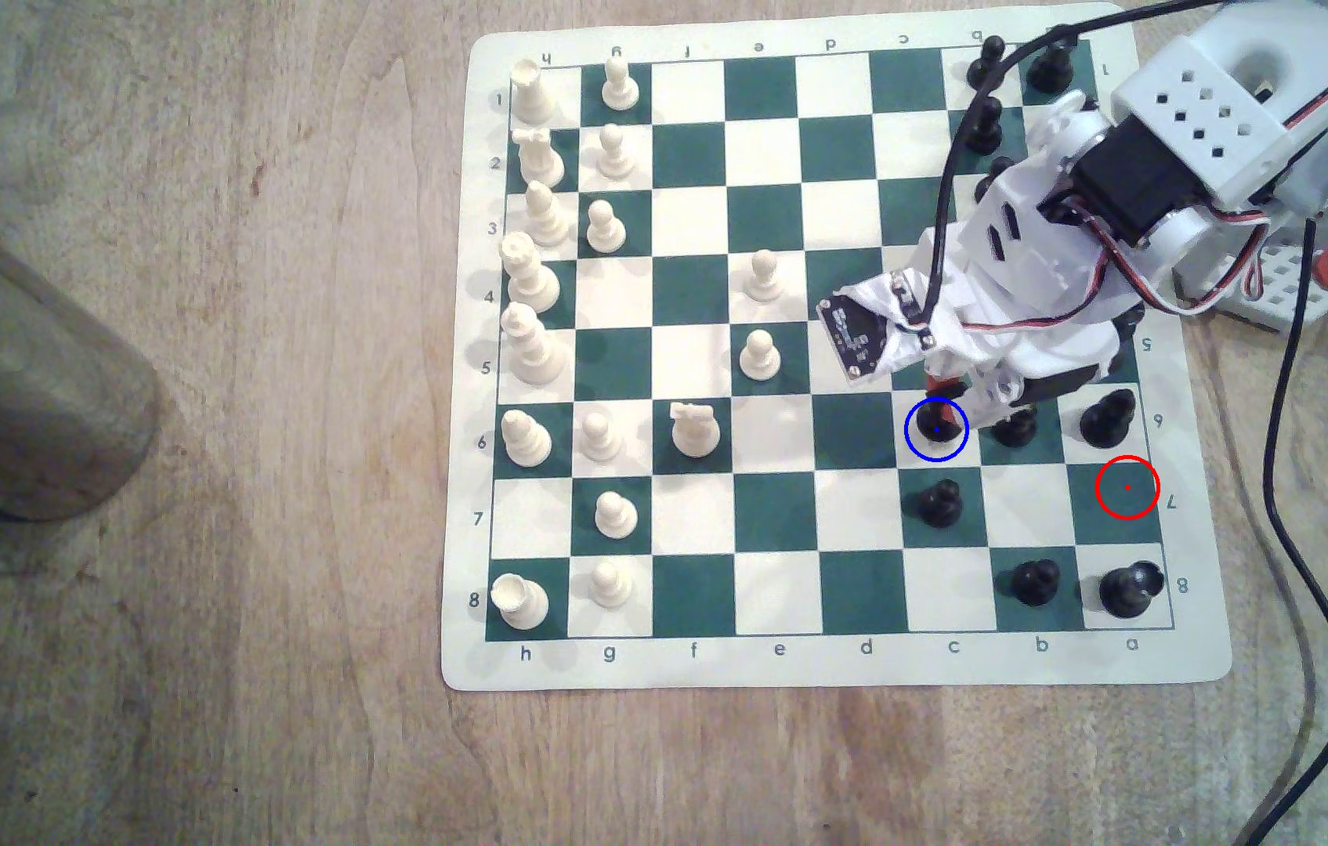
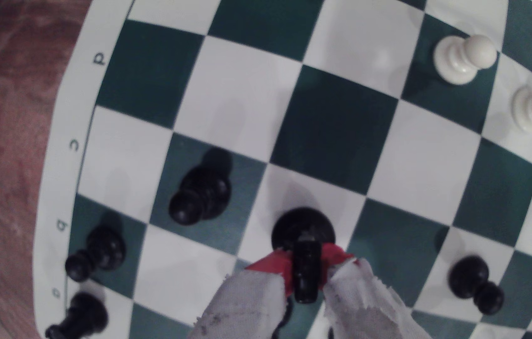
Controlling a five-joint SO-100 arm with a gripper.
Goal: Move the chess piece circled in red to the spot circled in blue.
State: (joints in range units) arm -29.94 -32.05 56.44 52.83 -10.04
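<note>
Nearly done: black knight (image 1: 935, 425) stands on the blue-ringed cream square (image 1: 960, 452), right of centre in the exterior view; gripper (image 2: 305, 260) pinches its top. Release and retreat remain; red-ringed green square (image 1: 1127, 487) is vacant.

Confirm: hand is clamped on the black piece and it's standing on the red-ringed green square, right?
Not quite. The hand is clamped on the black piece, but the piece stands on the blue-ringed cream square, not the red-ringed green square, which is bare. The exterior view shows both rings; the wrist view shows the red pads on either side of the piece.
</note>
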